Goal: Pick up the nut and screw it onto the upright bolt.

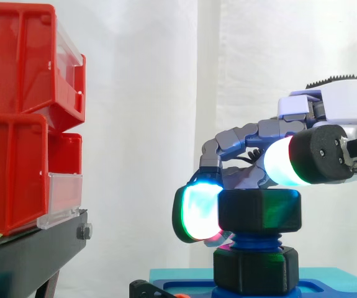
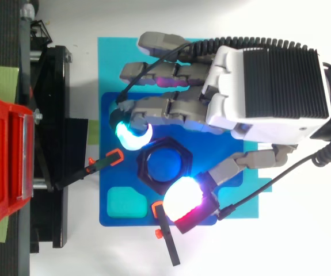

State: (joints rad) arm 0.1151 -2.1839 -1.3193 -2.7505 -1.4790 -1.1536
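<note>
Hand (image 2: 269, 86) w/ nut (image 1: 259, 210) on bolt (image 2: 166, 164), blue tray (image 2: 110, 121)

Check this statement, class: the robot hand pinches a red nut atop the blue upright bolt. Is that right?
No. The nut is black, not red, as the side view shows. Nor does the robot hand pinch it; the nut sits atop the blue upright bolt.

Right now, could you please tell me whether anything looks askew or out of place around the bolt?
Nothing stands out. The nut sits level on the upright bolt, with one finger pad of the hand beside it.
</note>
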